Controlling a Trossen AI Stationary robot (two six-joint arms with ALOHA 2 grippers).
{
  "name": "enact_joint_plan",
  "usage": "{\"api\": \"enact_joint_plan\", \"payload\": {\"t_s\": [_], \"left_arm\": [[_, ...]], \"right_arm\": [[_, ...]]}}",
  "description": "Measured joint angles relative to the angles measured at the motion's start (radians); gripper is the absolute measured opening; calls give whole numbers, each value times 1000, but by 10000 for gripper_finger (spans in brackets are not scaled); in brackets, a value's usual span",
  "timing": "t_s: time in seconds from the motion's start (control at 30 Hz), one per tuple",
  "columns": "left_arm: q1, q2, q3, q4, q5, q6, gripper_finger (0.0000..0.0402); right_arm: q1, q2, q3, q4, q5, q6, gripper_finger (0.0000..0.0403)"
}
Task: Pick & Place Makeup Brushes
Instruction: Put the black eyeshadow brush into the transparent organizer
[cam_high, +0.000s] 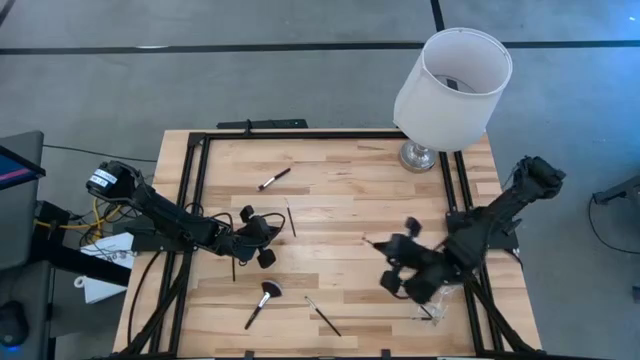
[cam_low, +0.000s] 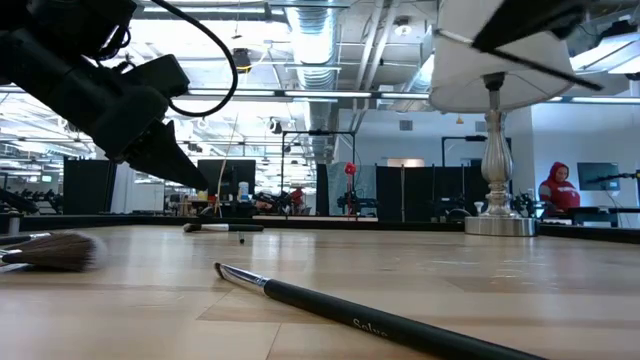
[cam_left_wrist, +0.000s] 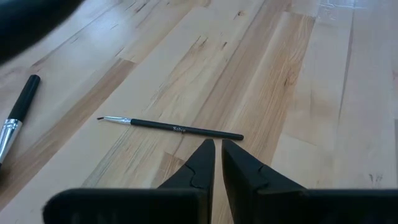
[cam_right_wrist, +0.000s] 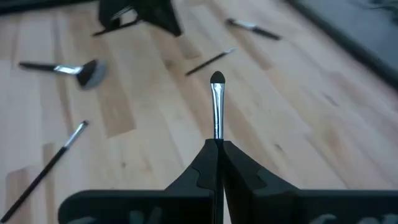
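Several slim black makeup brushes lie flat on the wooden table. They are a silver-ferruled one (cam_high: 274, 179), a thin one (cam_high: 290, 218), a fan-headed one (cam_high: 264, 303) and another thin one (cam_high: 322, 315). My left gripper (cam_left_wrist: 217, 148) hovers mid-table. Its fingers are open by a narrow gap and point at the thin brush (cam_left_wrist: 174, 128) lying crosswise just beyond them. My right gripper (cam_right_wrist: 217, 144) is right of centre (cam_high: 392, 255), shut on a brush (cam_right_wrist: 216, 106) with a dark rounded head. My right gripper pinches the brush's handle (cam_right_wrist: 216, 134) between its two fingers. The brush runs along the fingers, so its silver ferrule and dark head (cam_right_wrist: 217, 78) stick out forward past the fingertips. It is lifted clear of the table.
A white-shaded lamp (cam_high: 452, 85) stands on its silver base (cam_high: 420, 155) at the table's far right. Black frame rails (cam_high: 195, 180) border the tabletop. A small clear thing (cam_high: 430, 312) lies near the right near corner. People and screens show in the room beyond the table.
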Motion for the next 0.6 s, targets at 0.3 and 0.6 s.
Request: {"api": "enact_joint_plan", "payload": {"t_s": [0.3,0.6], "left_arm": [[0,0,0,10,0,0,28],[0,0,0,24,0,0,28]], "right_arm": [[326,-6,0,-152,307,425,1],[474,141,0,-34,336,624,1]]}}
